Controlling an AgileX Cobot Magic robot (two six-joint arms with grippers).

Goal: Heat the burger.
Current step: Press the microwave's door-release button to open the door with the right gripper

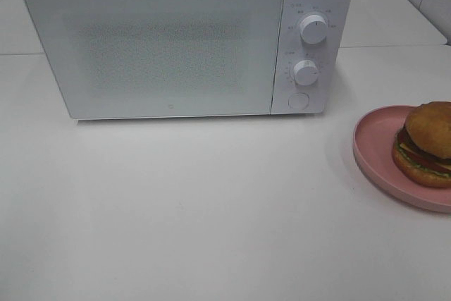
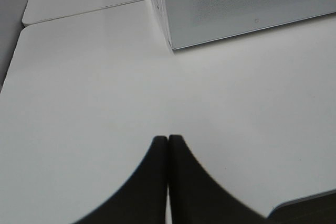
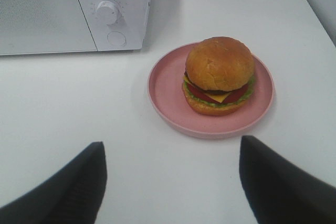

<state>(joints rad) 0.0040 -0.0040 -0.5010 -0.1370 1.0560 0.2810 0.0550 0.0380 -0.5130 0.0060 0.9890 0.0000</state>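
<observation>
Burger (image 3: 219, 74): sits upright on the pink plate (image 3: 163, 85), at the right edge of the table (image 1: 211, 209).
Microwave (image 1: 162, 47): door closed, at the rear of the table, left of the plate.
Left gripper (image 2: 168, 142): fingers pressed together, empty, above bare table near the microwave's front-left corner.
Right gripper (image 3: 172, 145): fingers spread wide, empty, just short of the plate, clear of it.

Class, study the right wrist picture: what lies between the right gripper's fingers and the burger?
In the right wrist view, only bare white table and the near rim of the pink plate lie between the open right gripper and the burger.
</observation>
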